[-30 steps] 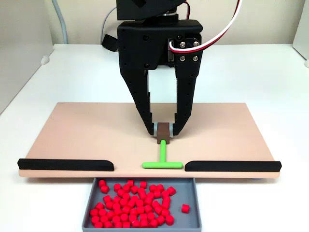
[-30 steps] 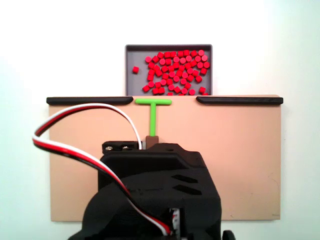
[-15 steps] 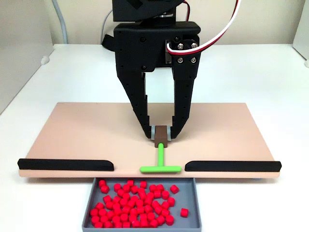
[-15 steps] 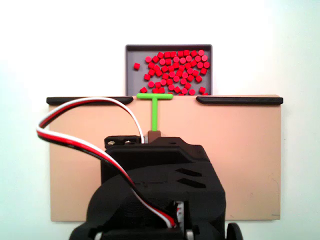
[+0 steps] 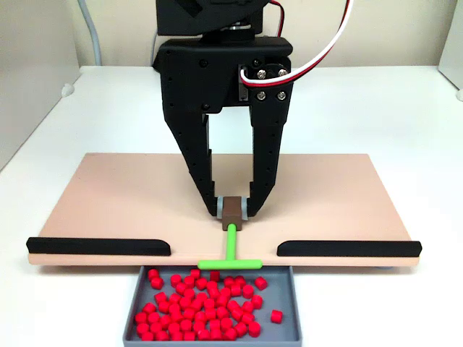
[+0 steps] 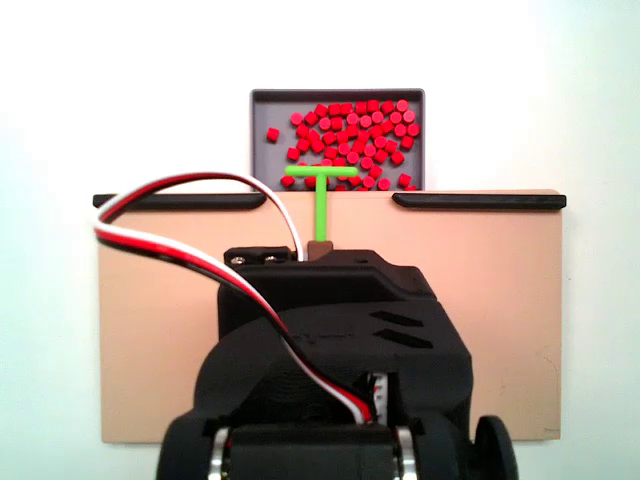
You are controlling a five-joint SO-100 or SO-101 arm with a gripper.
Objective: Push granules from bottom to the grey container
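Note:
Many small red granules lie in the shallow grey container, which sits against the tan board's edge. My black gripper is shut on the brown block handle of a green T-shaped pusher. The pusher's crossbar hangs just past the board edge, over the container's near wall, in the gap between the two black strips. In a fixed view from behind, the arm body hides the fingers and most of the handle.
The tan board lies on a white table. Two black strips line its edge on either side of the gap. A red, white and black cable loops off the arm. A wall stands at the left.
The gripper has carried the pusher toward the container: the crossbar went from on the board's edge to past it, over the container. Some granules near the wall shifted slightly.

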